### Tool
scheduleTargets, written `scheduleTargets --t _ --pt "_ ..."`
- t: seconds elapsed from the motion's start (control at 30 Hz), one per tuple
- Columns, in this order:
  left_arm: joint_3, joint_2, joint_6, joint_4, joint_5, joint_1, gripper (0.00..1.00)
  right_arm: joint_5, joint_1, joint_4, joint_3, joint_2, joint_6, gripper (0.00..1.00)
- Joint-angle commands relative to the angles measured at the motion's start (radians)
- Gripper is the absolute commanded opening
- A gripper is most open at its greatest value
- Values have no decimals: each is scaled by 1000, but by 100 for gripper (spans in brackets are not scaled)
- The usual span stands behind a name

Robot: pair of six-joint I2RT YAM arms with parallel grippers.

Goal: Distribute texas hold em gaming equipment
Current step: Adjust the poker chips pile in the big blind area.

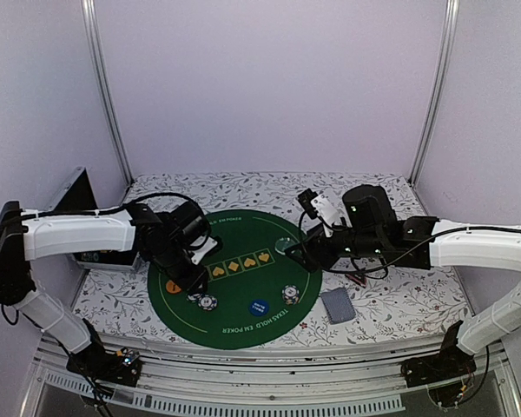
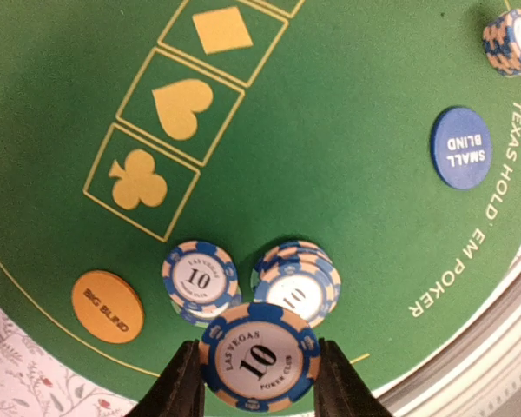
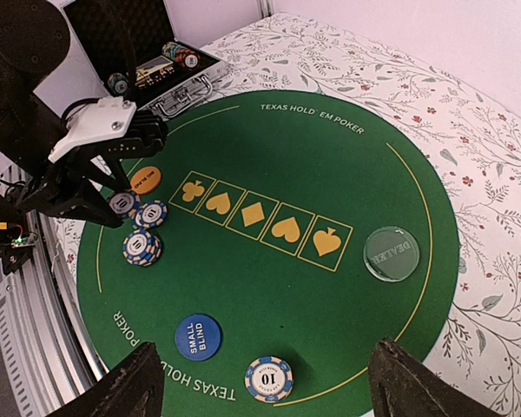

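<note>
A round green poker mat (image 1: 243, 326) holds the gear. My left gripper (image 2: 259, 347) is shut on a blue-and-orange "10" chip (image 2: 259, 358), held just above the mat's left part, beside two chip stacks (image 2: 200, 278) (image 2: 297, 285) and the orange Big Blind button (image 2: 108, 306). The blue Small Blind button (image 3: 198, 336) and a lone chip stack (image 3: 269, 379) lie near the mat's front edge. My right gripper (image 3: 267, 346) is open and empty, hovering high over the mat. The clear Dealer disc (image 3: 392, 253) lies at the mat's right. A grey-blue card deck (image 1: 337, 305) lies off the mat.
An open black case (image 3: 148, 52) with more chips stands at the table's left. A small red-black item (image 1: 358, 280) lies under the right arm. Five yellow suit boxes (image 3: 260, 217) cross the mat's middle. The metal table rail (image 1: 260, 365) runs along the front.
</note>
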Motion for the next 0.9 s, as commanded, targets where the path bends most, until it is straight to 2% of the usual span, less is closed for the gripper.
scheduleTargets --t 0.0,0.43,0.87 --pt "-39 -11 -79 44 68 0 26 11 -2 -1 -8 17 -8 84" --pt "-50 112 -57 83 62 -1 29 23 -5 -4 -31 -24 -2 84" --pt "-49 144 -30 88 105 -4 46 30 -7 -9 -35 -35 -2 84"
